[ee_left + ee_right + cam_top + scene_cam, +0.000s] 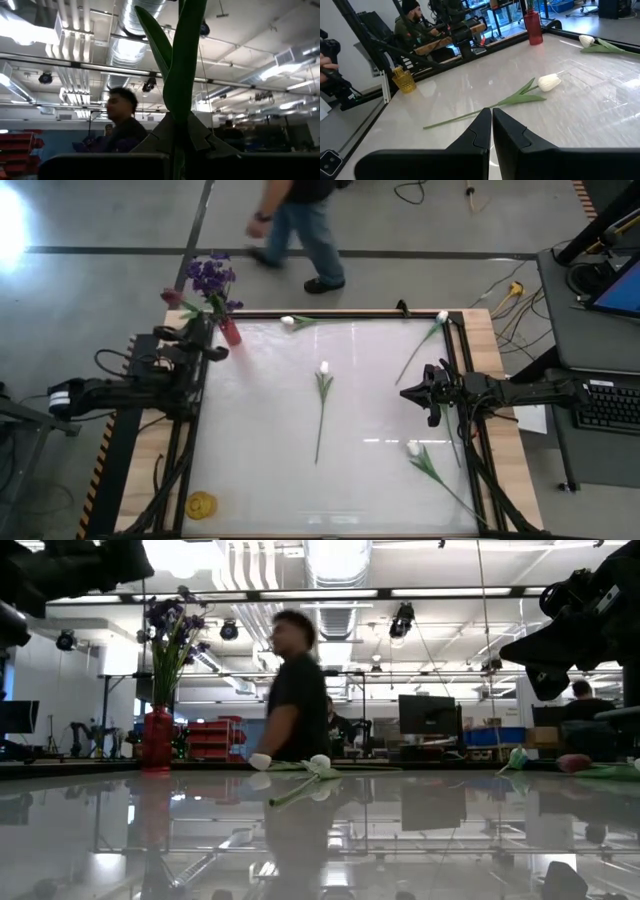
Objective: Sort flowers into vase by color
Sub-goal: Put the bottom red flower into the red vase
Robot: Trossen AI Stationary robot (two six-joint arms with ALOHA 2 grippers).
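1. Red vase [230, 332] stands at the desk's [260, 440] 10 o'clock corner and holds the purple blossoms [211, 277]. A dark red tulip [172, 297] head shows just beside it, toward 9 o'clock.
2. Left gripper [205, 330] sits just beside the vase. In the left wrist view a green stem with leaf [182, 75] rises straight up between its jaws, so they look pinched on it. Judged: this is the red tulip, stem near upright, being set into the vase.
3. Key relation for the next pick: the centre white tulip [322, 405] lies with its long axis about 12 to 6 o'clock, bud at the 12 o'clock end. It lies toward 9 o'clock from the right gripper [412, 393], which is the nearer free arm.
4. Right gripper hovers over the desk's 3 o'clock side, arm stretched level and pointing to 9 o'clock. Jaws pressed together, empty (right wrist view).
5. Other white tulips: one at the 12 o'clock edge [290, 322], one at 1 o'clock [425, 340], one at 4 o'clock [425, 463].
6. Yellow vase [201, 505] at the 7 o'clock corner, empty.
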